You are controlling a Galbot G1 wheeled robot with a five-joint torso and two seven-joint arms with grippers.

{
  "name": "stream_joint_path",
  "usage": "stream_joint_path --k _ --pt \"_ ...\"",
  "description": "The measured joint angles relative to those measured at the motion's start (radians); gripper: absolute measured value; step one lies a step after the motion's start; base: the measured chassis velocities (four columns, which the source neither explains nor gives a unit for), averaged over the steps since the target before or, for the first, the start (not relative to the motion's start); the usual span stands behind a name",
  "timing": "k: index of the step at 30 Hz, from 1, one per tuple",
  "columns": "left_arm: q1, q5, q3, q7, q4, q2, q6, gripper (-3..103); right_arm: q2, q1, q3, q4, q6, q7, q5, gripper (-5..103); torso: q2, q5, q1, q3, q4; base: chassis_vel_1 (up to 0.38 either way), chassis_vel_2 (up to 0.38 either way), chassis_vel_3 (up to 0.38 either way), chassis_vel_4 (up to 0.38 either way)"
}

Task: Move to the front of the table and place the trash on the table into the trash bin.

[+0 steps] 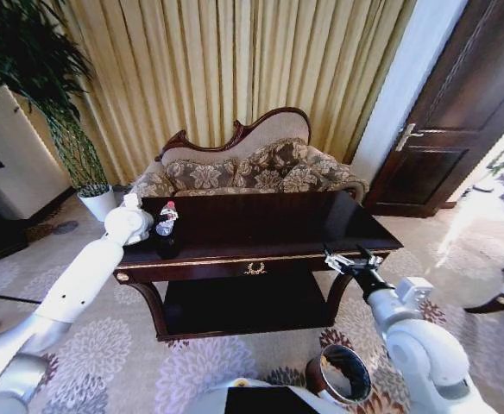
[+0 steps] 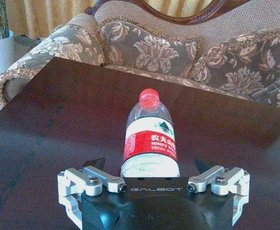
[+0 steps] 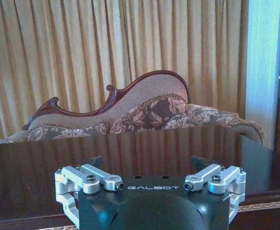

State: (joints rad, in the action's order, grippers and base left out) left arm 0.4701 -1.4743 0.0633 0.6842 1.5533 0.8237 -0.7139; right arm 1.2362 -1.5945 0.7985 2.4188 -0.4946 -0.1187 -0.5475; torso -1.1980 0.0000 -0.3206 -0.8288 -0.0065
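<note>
The grasp step is in hand: the bottle stands upright near the counter left front corner, framed between the left hand's wide-spread fingers, not yet gripped. Closing is judged next. The right hand is held wide by the right front corner; the trash bin stands on the floor.

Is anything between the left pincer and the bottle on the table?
Nothing visible. The left pincer is open, level with the upright bottle, which stands just ahead between its fingers on the table.

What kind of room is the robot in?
Probably a fancy sitting room, maybe in a hotel. There is a flowery sofa with carved wood, long gold curtains, and a shiny dark table on patterned carpet.
</note>
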Motion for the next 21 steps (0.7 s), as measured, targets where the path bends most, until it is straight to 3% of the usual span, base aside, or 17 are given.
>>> stream_joint_path --k 21 --pt "0.002 -0.022 -0.002 0.018 -0.005 0.01 0.0 100 0.039 -0.006 -0.012 -0.011 0.038 0.0 0.018 100 0.0 0.0 0.0 0.0 0.0 0.0 0.0 0.0 0.0"
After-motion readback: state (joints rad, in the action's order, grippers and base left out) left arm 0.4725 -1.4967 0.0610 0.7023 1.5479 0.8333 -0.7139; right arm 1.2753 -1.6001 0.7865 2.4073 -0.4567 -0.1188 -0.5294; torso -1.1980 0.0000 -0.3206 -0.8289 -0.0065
